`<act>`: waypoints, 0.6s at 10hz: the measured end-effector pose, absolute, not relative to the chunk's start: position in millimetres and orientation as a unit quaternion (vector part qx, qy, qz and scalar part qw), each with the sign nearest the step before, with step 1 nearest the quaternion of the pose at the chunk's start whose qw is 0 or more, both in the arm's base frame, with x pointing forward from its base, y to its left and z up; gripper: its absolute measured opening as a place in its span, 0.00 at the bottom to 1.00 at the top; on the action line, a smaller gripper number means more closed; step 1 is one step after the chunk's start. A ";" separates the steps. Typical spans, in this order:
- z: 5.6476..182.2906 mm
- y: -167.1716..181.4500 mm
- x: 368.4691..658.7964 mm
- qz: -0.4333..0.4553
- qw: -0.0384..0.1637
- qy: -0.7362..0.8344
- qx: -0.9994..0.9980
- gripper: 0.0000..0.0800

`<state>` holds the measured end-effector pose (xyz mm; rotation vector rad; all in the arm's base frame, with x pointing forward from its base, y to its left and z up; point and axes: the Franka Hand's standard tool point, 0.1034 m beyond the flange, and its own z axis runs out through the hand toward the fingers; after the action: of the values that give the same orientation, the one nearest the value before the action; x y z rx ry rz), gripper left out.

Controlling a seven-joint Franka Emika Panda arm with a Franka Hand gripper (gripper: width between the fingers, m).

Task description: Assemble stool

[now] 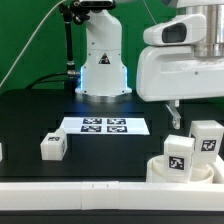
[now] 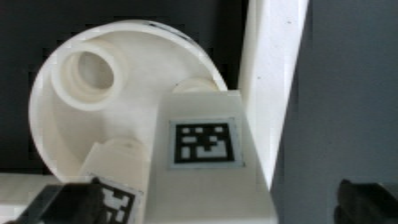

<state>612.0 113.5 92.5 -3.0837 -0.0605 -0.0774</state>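
Note:
The stool's round white seat [image 1: 160,172] lies at the front, on the exterior view's right. Two white tagged legs [image 1: 180,153] [image 1: 207,139] stand upright on or by it. A third leg [image 1: 52,146] lies alone on the black table towards the exterior view's left. My gripper [image 1: 176,114] hangs just above the standing legs. In the wrist view the seat [image 2: 98,75] shows its round hollow. A tagged leg [image 2: 205,140] runs down between my open gripper [image 2: 214,205], whose dark fingers [image 2: 68,205] stand apart on either side without touching it.
The marker board [image 1: 103,125] lies flat mid-table before the robot base [image 1: 103,70]. A long white wall strip [image 1: 90,192] runs along the front edge and shows as a pale band [image 2: 270,80] in the wrist view.

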 end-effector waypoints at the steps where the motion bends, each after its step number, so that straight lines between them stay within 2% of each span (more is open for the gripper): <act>1: 90.5 112.5 611.3 -0.027 0.027 -0.019 -0.999 0.81; 2: 89.0 111.9 610.5 -0.026 0.027 -0.019 -0.999 0.81; 3: 87.4 111.6 609.6 -0.025 0.027 -0.019 -0.999 0.70; 4: 87.5 111.6 609.7 -0.025 0.027 -0.019 -0.999 0.70; 5: 87.5 111.5 609.7 -0.025 0.027 -0.019 -0.999 0.45; 6: 87.5 111.5 609.7 -0.025 0.027 -0.019 -0.999 0.42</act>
<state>609.7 111.5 87.5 -3.0867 -0.0579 -0.0765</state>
